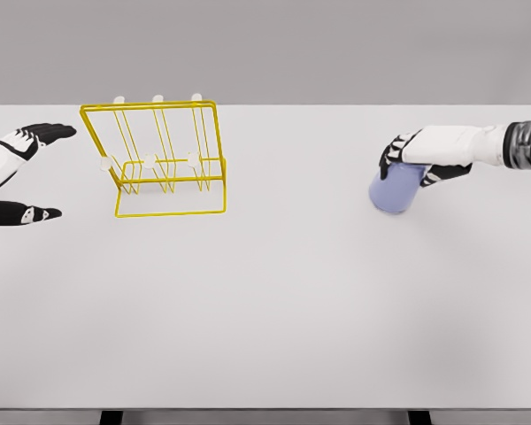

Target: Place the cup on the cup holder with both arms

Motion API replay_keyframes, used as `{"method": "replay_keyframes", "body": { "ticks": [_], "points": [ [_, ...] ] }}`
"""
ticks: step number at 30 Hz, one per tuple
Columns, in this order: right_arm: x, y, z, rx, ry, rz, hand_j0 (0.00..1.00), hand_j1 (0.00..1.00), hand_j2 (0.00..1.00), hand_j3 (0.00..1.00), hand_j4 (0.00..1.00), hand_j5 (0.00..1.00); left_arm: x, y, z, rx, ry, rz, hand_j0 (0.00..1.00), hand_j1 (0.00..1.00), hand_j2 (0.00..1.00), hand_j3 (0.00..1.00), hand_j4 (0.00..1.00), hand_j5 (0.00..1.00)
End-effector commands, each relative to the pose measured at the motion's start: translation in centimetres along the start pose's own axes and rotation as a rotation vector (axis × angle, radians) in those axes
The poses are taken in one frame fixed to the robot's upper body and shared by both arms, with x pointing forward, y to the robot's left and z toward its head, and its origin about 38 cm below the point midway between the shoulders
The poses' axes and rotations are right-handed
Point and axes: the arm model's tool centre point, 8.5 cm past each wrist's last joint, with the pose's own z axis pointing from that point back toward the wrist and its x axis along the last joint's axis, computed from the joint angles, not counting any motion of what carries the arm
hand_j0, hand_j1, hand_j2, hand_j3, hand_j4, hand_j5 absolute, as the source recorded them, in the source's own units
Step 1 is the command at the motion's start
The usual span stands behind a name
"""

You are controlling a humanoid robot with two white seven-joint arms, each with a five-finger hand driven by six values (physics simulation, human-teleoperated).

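A pale blue cup (395, 191) stands on the white table (274, 301) at the right. My right hand (422, 158) reaches in from the right edge, its black-tipped fingers wrapped over the cup's top and far side. A yellow wire cup holder (159, 159) with white-capped pegs stands at the back left. My left hand (22, 173) hovers at the left edge, left of the holder, fingers spread wide with nothing between them.
The table's front edge runs along the bottom of the view, with two dark legs showing below it. A plain grey wall lies behind the table.
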Motion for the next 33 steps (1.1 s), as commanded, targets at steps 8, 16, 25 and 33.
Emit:
{"method": "replay_keyframes", "body": {
  "ticks": [8, 16, 25, 33],
  "points": [
    [1.0, -2.0, 0.3, -0.043, -0.022, 0.036, 0.44, 0.44, 0.44, 0.44, 0.44, 0.44, 0.0, 0.2, 0.0, 0.002, 0.001, 0.001, 1.0, 1.0, 1.0, 1.0, 1.0, 1.0],
    [5.0, -4.2, -0.3, -0.079, -0.12, 0.139, 0.44, 0.44, 0.44, 0.44, 0.44, 0.44, 0.0, 0.2, 0.0, 0.002, 0.0, 0.001, 1.0, 1.0, 1.0, 1.0, 1.0, 1.0],
    [9.1, -5.7, -0.7, -0.111, -0.216, 0.233, 0.46, 0.46, 0.46, 0.46, 0.46, 0.46, 0.0, 0.2, 0.0, 0.002, 0.0, 0.0, 1.0, 1.0, 1.0, 1.0, 1.0, 1.0],
    [12.6, -6.0, -1.6, -0.134, -0.309, 0.28, 0.47, 0.47, 0.47, 0.47, 0.47, 0.47, 0.0, 0.2, 0.0, 0.002, 0.0, 0.0, 1.0, 1.0, 1.0, 1.0, 1.0, 1.0]
  ]
}}
